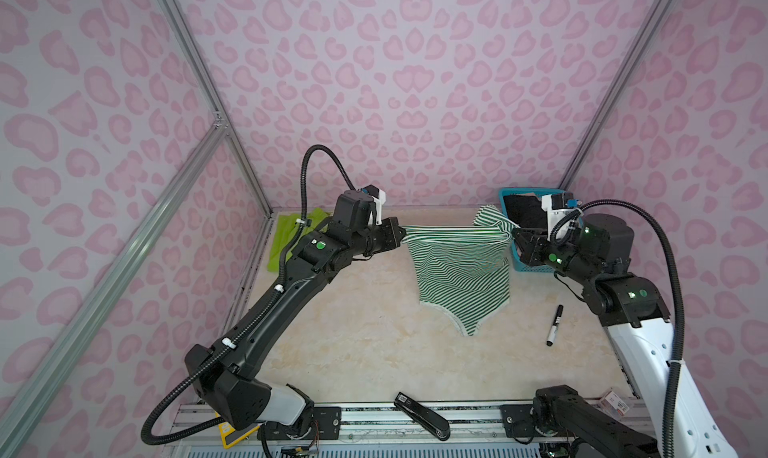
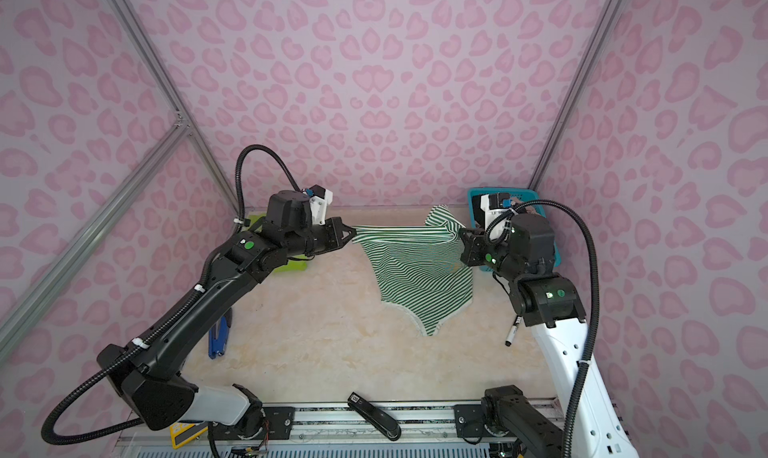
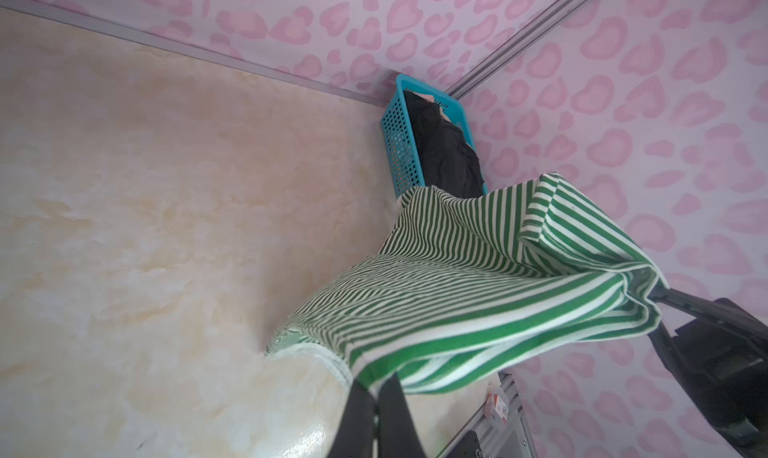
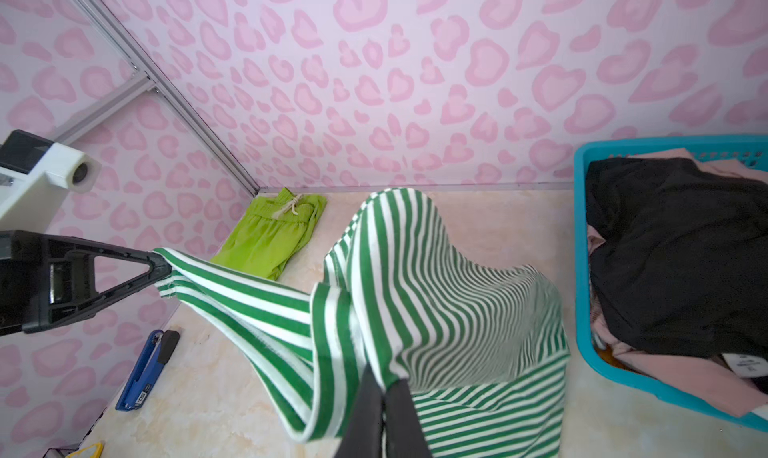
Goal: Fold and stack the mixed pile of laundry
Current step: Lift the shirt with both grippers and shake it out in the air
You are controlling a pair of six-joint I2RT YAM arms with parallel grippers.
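Green-and-white striped top (image 1: 457,269) is held stretched btwn both grippers, lower part hanging toward the table (image 1: 353,331). Left gripper (image 1: 401,231) is clamped on one upper edge, right gripper (image 1: 514,231) pinched tight on the opposite edge. Just behind the right gripper a teal basket (image 4: 582,248) is seen, w/ a black garment (image 4: 673,248) on top and beige-pink clothes (image 4: 673,377) underneath. Lime-green shorts (image 4: 270,235) are laid flat beyond the left gripper, by the back wall.

Honestly nothing readable here: the black stapler (image 1: 424,416) sticker, the marker (image 1: 555,325) print and the clothing tag (image 4: 744,363) are all too blurry.
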